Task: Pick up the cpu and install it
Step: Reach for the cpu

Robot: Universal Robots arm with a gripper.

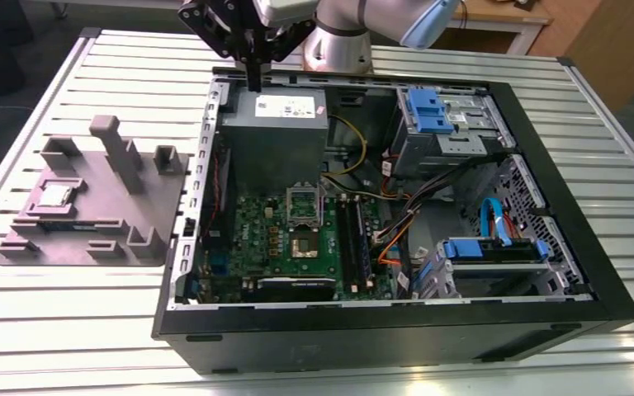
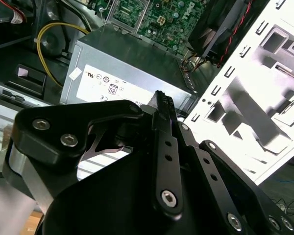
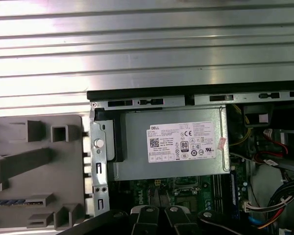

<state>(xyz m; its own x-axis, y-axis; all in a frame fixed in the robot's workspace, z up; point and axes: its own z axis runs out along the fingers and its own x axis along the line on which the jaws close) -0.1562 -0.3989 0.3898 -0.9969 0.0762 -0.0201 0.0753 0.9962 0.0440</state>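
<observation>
The cpu (image 1: 53, 196), a small square chip with a silvery top, lies in a recess of the grey moulded tray (image 1: 130, 223) at the exterior view's left, beside the open computer case (image 1: 560, 247). My gripper (image 1: 254, 84) hangs above the case's far edge, over the corner of the grey power supply box (image 1: 273, 124), well away from the cpu. Its black fingers (image 2: 162, 100) are pressed together with nothing between them, as the first wrist view's fingers (image 3: 146, 215) also show. On the green motherboard (image 1: 295, 247) the metal-framed socket (image 1: 305, 244) lies with its frame lifted.
The case and tray sit on a slatted aluminium table (image 1: 75, 330). Inside the case are blue-tabbed drive bays (image 1: 438, 111), a lower drive cage (image 1: 494, 252), and yellow, orange and black cables (image 1: 395, 223). The tray carries one tall post (image 1: 113, 148).
</observation>
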